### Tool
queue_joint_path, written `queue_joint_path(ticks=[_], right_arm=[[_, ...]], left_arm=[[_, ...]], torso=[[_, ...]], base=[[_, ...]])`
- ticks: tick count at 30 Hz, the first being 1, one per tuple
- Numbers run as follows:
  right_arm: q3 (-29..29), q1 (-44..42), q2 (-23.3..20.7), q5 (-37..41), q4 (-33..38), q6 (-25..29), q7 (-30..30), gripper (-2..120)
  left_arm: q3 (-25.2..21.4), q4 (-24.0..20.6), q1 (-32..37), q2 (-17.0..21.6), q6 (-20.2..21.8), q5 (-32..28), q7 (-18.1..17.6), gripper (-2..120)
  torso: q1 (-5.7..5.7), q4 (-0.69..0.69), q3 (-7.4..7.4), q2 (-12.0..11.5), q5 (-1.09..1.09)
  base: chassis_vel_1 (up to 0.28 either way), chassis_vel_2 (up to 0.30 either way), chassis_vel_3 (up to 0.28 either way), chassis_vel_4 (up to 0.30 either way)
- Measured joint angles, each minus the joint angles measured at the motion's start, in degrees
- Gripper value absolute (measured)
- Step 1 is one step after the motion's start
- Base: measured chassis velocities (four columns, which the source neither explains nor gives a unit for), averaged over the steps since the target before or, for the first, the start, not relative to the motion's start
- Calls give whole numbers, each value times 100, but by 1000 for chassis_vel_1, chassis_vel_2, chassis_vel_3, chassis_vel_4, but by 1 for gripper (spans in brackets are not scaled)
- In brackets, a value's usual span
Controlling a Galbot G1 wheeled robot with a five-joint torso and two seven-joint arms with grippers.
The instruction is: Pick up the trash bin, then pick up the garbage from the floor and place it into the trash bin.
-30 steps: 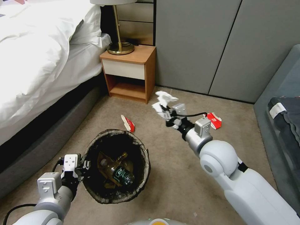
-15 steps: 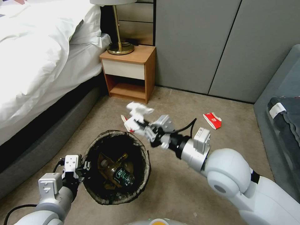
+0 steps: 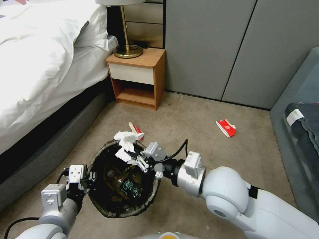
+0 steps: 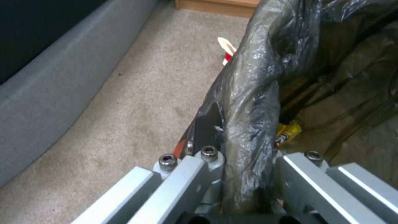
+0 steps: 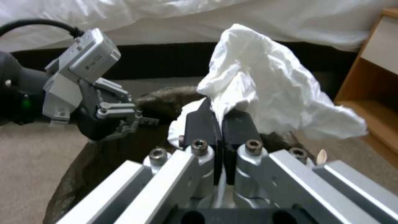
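Both jaws clamped: tissue (image 5: pixel 273 84), bin rim (image 4: pixel 248 102).

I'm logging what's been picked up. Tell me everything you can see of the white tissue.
The tissue is a crumpled wad of thin white paper, creased and puffed out, with loose folds hanging free. The right hand pinches its lower part between shut dark fingers. It hangs in the air above the far rim of the bin, touching nothing else visible.
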Motion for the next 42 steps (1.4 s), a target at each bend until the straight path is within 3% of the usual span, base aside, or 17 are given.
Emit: queue_joint_path(ticks=[3,8,15,18,21,23,25,27,34,42], right_arm=[[-554,257,151,-65,-235,-67,214,0],[-807,307,213,-54,-404,-92,497,0],[-992,326,264,479,-438,-348,996,22],[-1088,357,303,1321,-397,-695,1597,37],[-1106,358,303,1549,-374,-776,1792,45],[-1108,358,303,1584,-369,-788,1820,47],[-1120,365,303,1701,-328,-814,1921,64],[-1126,370,305,1733,-315,-818,1945,65],[-1143,397,311,1809,-228,-852,2022,93],[-1122,544,264,1953,-105,-894,2084,100]], left_arm=[[7,0,8,1,1,15,1,0],[-4,0,-1,-4,1,8,1,0],[-21,0,-30,-15,6,-34,1,0],[-20,0,-51,-20,8,-57,1,0],[-21,0,-55,-21,11,-70,1,0],[-22,0,-58,-21,12,-73,1,0],[-37,0,-73,-21,15,-100,-3,0],[-38,0,-75,-21,17,-105,-3,0],[-38,0,-87,-23,26,-118,-5,0],[-37,0,-80,-22,47,-115,-5,0]], torso=[[0,0,0,0,0],[0,0,0,0,0],[0,0,0,0,0],[0,0,0,0,1],[0,0,0,0,1],[0,0,0,0,1],[0,0,0,0,1],[0,0,0,0,1],[0,0,0,0,1],[0,0,0,0,0]], base=[[0,0,0,0],[0,0,0,0],[0,0,0,0],[0,0,0,0],[0,0,0,0],[0,0,0,0],[0,0,0,0],[0,0,0,0],[0,0,0,0],[0,0,0,0]])
